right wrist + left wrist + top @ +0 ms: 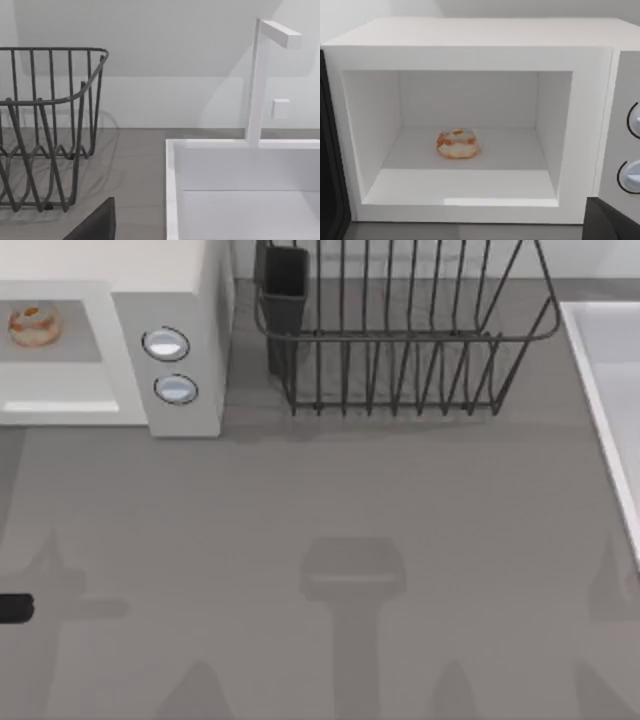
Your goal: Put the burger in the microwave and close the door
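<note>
While I watch from above, the microwave (170,350) sits at the table's (330,510) far left corner, its two round knobs (166,344) facing the front of the table on the grey panel. Inside its cavity lies the burger (35,325), resting on the cavity floor and clear of the side walls.

From the left wrist camera I look straight into the open microwave (470,55). The burger (458,144) sits about mid-floor (a little toward the back wall), and nothing touches it. A dark vertical edge at that picture's border looks like the door (330,165), swung open beside the cavity mouth, though I can see too little of it to be sure. The knobs (632,175) show partly at the other border.

My left arm shows as a small dark piece (15,609) at the top view's left edge, near the front of the table; whether its fingers are apart or together I cannot tell.

A black wire dish rack (400,340) stands to the right of the microwave, with a dark cup holder (285,285) on its left end. A white sink (610,410) lies along the table's right edge; the right wrist camera shows the sink (240,170), its white faucet (260,80) and the rack (50,125) beside it.
</note>
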